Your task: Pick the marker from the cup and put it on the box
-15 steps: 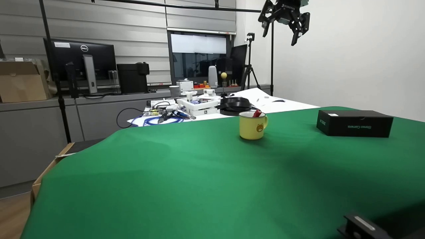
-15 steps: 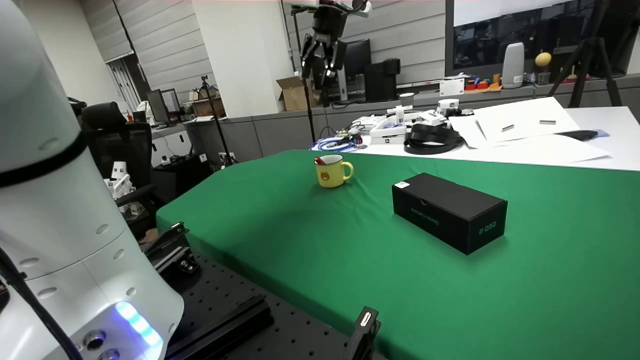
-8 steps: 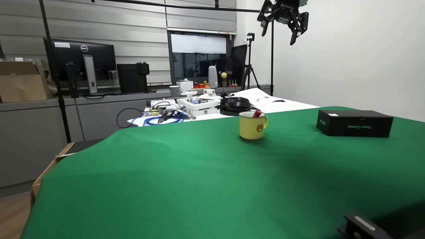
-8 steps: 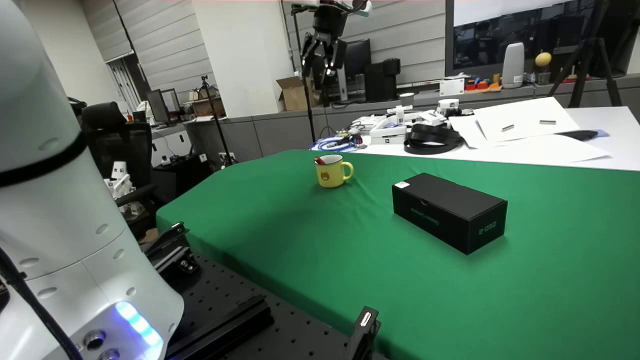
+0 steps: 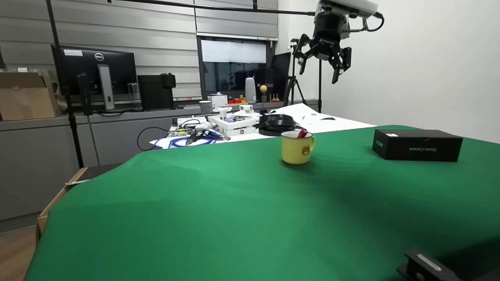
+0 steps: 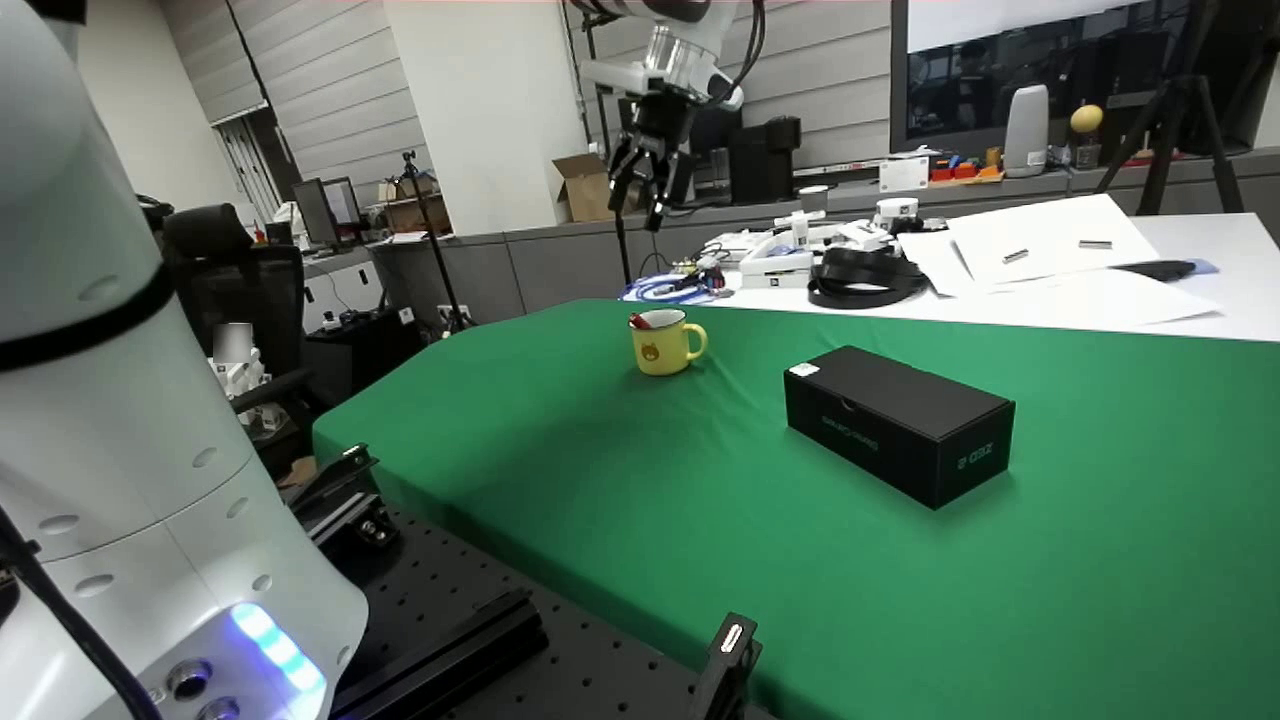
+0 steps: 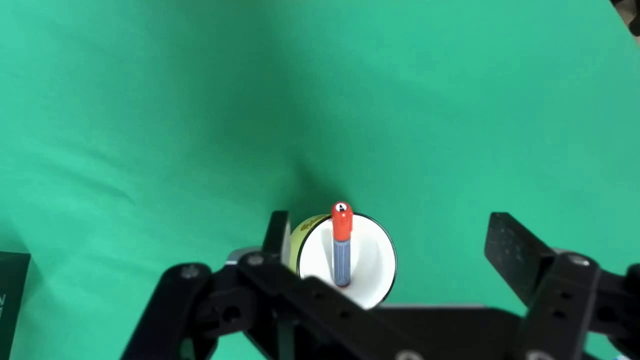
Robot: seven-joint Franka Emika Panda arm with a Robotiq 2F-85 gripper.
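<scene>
Right now, your gripper (image 5: 318,77) hangs wide in the air and the marker (image 7: 342,247) leans in the cup (image 5: 295,150)

You have the fingers (image 7: 517,257) spread well apart. In both exterior views you see the gripper pointing down, raised above the green cloth (image 6: 600,480) and higher than the cup.

From the wrist you look down onto the cup, which shows between your two fingertips, just beside the finger at the left of that view and well apart from the one at the right. Part of its rim is hidden behind the gripper.

The marker stands tilted inside, red cap up and reaching over the rim, grey-blue barrel running down into the white interior. The cup itself sits upright on the cloth, a small bear-like face printed on its yellow side, its handle on the side toward the box (image 6: 900,430) in both exterior views.

You see that black box lying flat on the same cloth, well apart from the cup, with a white label at one top corner. Only an edge of it enters your wrist view, at lower left.

Beyond the cloth stands a white table (image 6: 1240,270) bearing a blue cable (image 5: 191,142) and white parts (image 6: 778,265).
</scene>
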